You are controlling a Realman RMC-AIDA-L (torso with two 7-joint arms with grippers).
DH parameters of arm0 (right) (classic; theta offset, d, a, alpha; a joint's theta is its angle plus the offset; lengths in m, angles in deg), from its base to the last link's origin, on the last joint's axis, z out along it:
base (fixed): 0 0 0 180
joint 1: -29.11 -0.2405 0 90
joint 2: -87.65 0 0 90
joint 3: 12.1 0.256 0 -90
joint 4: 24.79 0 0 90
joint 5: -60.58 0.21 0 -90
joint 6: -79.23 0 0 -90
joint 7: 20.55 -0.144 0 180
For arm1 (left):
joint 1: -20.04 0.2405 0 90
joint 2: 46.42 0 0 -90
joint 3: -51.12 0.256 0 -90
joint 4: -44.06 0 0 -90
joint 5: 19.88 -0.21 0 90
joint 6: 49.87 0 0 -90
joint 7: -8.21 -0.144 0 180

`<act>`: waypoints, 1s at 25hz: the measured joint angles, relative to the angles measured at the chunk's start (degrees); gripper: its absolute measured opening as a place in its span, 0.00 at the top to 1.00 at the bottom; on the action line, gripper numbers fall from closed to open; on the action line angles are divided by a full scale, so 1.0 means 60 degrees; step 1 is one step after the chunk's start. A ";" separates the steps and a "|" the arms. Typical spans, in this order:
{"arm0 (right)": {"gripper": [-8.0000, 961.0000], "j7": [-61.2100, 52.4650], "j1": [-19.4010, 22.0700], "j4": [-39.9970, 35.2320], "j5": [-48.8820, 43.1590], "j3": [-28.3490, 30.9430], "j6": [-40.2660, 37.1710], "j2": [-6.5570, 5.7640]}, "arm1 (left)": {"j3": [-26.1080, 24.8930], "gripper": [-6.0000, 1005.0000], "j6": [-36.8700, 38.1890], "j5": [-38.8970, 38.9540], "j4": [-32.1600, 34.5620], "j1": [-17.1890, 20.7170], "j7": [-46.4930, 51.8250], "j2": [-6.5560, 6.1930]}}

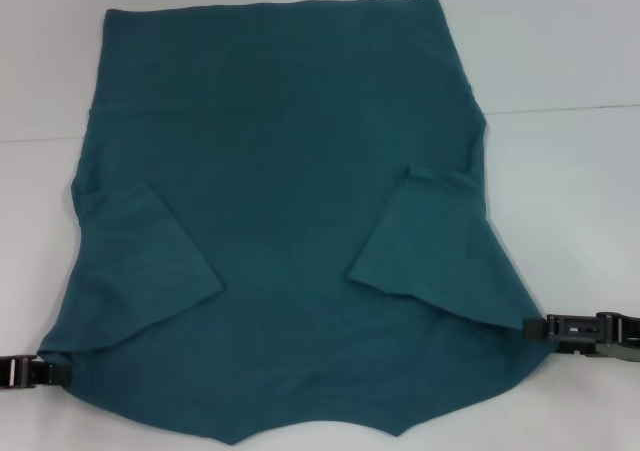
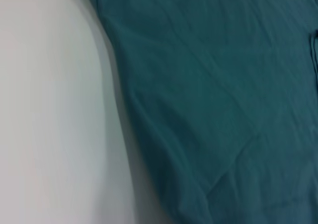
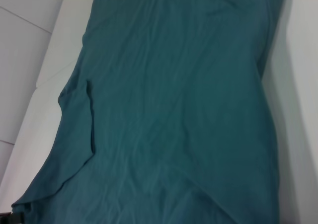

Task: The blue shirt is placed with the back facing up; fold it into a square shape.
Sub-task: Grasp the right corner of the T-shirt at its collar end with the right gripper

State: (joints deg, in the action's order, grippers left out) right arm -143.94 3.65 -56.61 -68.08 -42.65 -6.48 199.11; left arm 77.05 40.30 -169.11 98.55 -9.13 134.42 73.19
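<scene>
The blue shirt lies spread on the white table, plain side up, and fills most of the head view. Both short sleeves are folded inward, one on the left and one on the right. My left gripper holds the shirt's near left corner, which is drawn out to a point. At the near right corner my right gripper is still open, closing on the cloth. The near edge lies slack between them. The left wrist view shows the shirt beside bare table, and the right wrist view shows the shirt running away lengthwise.
The white table shows bare on both sides of the shirt and beyond its far edge. A thin seam crosses the tabletop behind the shirt.
</scene>
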 joint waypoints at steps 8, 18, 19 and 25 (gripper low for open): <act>0.17 -0.0145 -0.0159 0.0181 -0.0079 -0.0262 0.0309 0.0052 | 0.0000 0.99 0.0001 0.0000 0.0001 -0.0027 -0.0016 -0.0022; 0.50 -0.0327 -0.0370 0.0135 -0.0460 -0.0352 0.0504 0.0152 | 0.0000 0.99 0.0001 0.0000 0.0001 -0.0089 -0.0016 -0.0041; 0.55 -0.0350 -0.0358 0.0133 -0.0450 -0.0343 0.0526 0.0146 | 0.0000 0.99 0.0001 0.0000 0.0001 -0.0095 -0.0015 -0.0042; 0.82 -0.0400 -0.0302 0.0127 -0.0434 -0.0327 0.0586 0.0114 | 0.0000 0.99 -0.0087 0.0000 -0.0012 -0.0117 0.0010 -0.0044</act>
State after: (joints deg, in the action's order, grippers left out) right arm -146.34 1.84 -55.85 -70.69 -44.61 -2.97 199.80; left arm 77.05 39.78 -169.11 98.48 -9.83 134.48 72.93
